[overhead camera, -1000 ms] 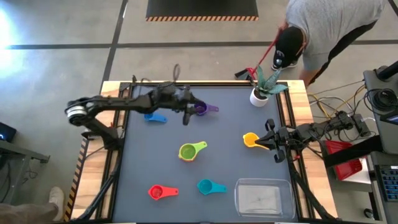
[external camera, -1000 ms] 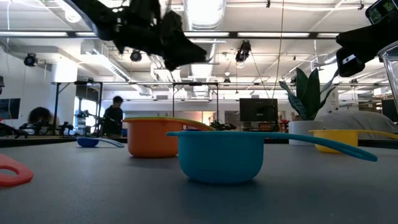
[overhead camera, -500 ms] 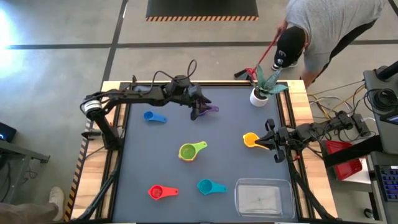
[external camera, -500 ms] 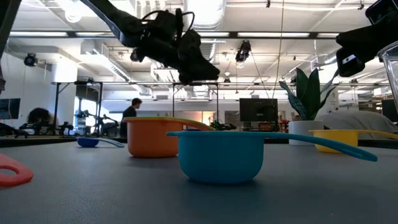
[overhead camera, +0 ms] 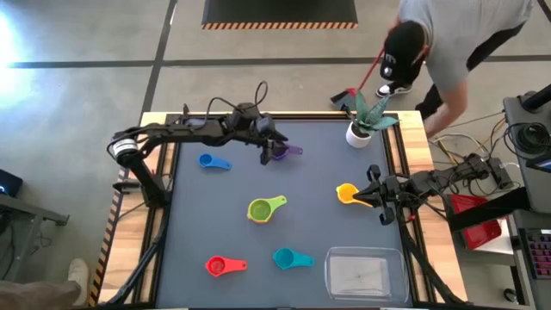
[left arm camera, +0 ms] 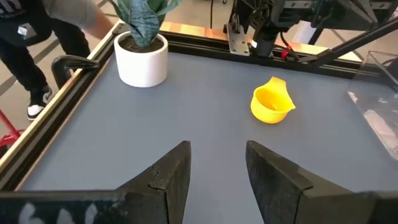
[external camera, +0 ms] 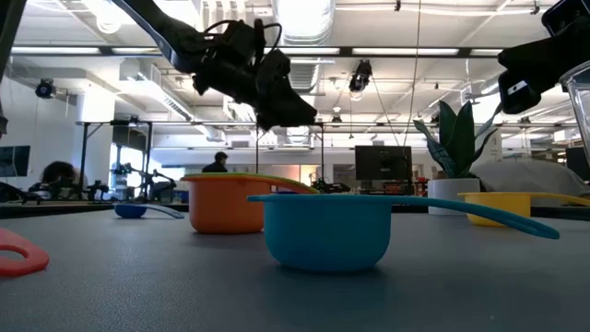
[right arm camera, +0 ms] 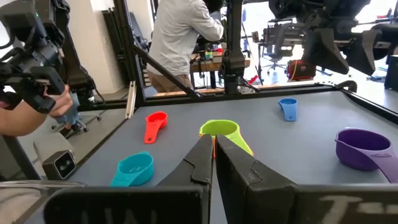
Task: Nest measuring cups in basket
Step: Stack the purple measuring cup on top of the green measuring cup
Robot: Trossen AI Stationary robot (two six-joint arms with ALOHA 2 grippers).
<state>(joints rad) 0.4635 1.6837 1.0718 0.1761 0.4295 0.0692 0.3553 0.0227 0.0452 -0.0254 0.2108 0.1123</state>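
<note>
Left gripper [overhead camera: 272,153] hovers with fingers parted, empty, right over the purple cup [overhead camera: 281,151], far from the basket [overhead camera: 363,274]. Right gripper [overhead camera: 375,197] hovers clenched high above the yellow cup [overhead camera: 347,194]. Descending off-centre could knock purple sideways.

The left arm is stretched across the far side of the table, its left gripper [overhead camera: 272,153] held above the surface with the fingers [left arm camera: 171,177] parted. The right arm is folded at the table's right edge, its right gripper [overhead camera: 372,200] pressed fully closed.
</note>
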